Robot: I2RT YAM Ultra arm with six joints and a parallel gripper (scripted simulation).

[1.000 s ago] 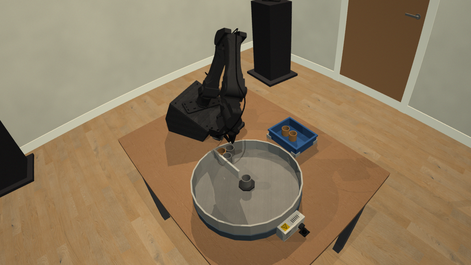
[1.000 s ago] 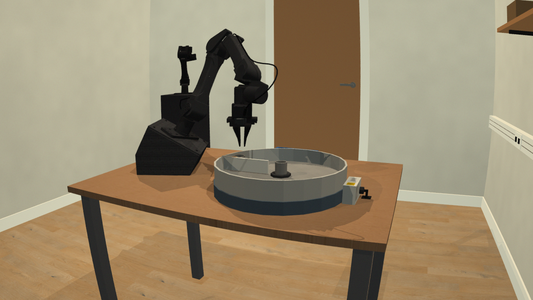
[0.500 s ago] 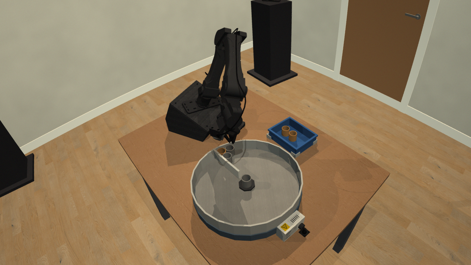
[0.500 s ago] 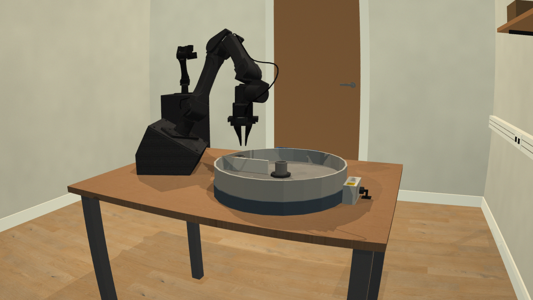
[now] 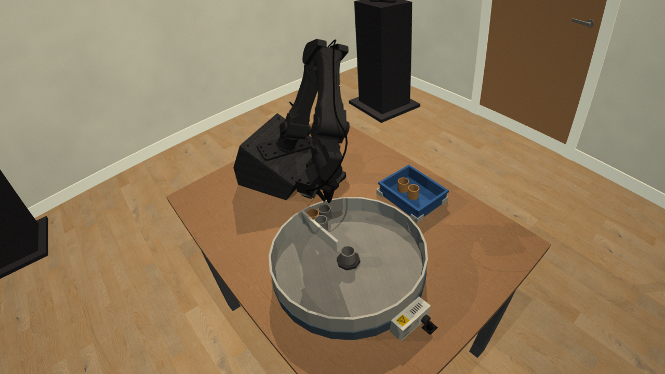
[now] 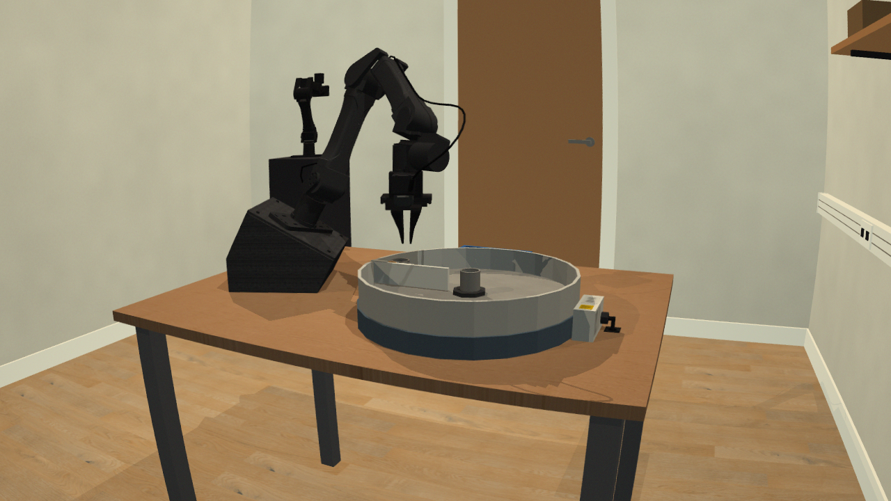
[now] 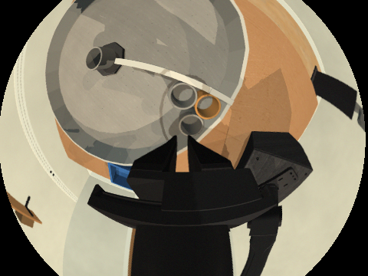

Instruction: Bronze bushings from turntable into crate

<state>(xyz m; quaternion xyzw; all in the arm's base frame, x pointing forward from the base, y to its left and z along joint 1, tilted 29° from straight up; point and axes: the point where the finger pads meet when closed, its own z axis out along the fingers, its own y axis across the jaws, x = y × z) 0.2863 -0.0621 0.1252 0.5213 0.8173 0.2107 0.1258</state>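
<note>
The grey turntable (image 5: 346, 265) holds one bronze bushing (image 5: 312, 213) and two steel bushings (image 5: 324, 209) (image 5: 321, 219), clustered at its far rim beside a white divider wall (image 5: 320, 225). In the wrist view the bronze bushing (image 7: 208, 106) sits to the right of the two steel ones (image 7: 181, 94) (image 7: 192, 124). My gripper (image 5: 327, 195) hangs above the rim near this cluster, well clear of it in the side view (image 6: 406, 239). Its fingers stand a little apart with nothing between them. The blue crate (image 5: 412, 190) holds two bronze bushings (image 5: 403, 184).
A dark hub (image 5: 347, 256) stands at the turntable's centre. A control box (image 5: 410, 320) with a warning label sits at the turntable's near right. The arm's black base (image 5: 269, 162) is behind the turntable. The crate lies to the right of the gripper.
</note>
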